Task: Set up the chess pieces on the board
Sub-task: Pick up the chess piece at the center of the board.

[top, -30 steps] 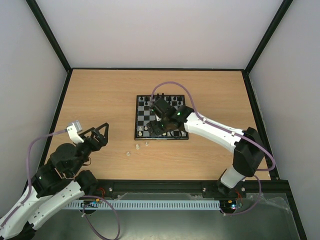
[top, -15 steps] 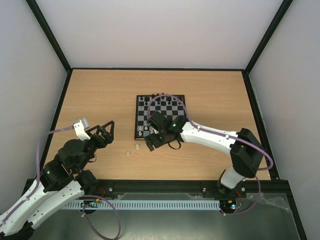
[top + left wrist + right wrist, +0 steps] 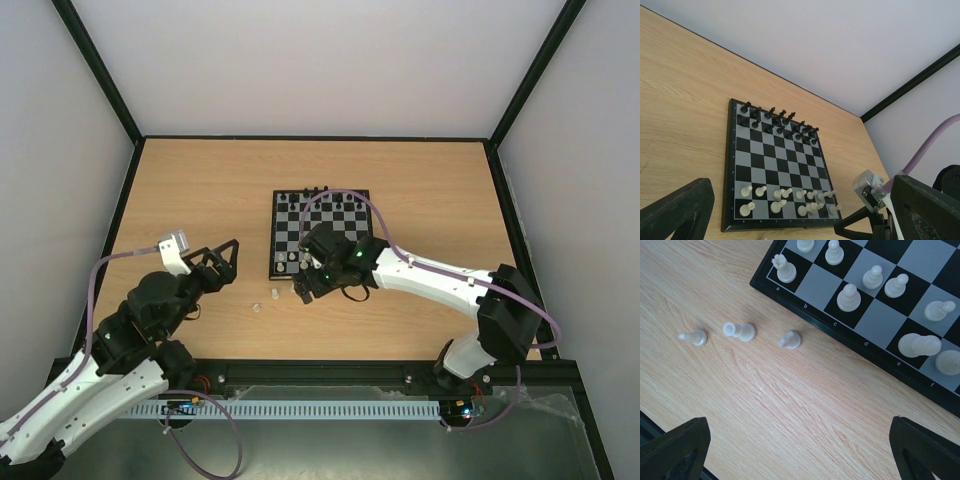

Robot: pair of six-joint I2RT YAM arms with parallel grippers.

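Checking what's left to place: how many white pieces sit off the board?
3, on the wood beside the board: outermost piece, middle piece, and the piece nearest the border. Others may be hidden.

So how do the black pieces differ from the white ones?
Black pieces line the board's far two rows; white pieces sit in the near two, with gaps. No black piece shows off the board; three white ones are beside it on the table. Both sets are tiny.
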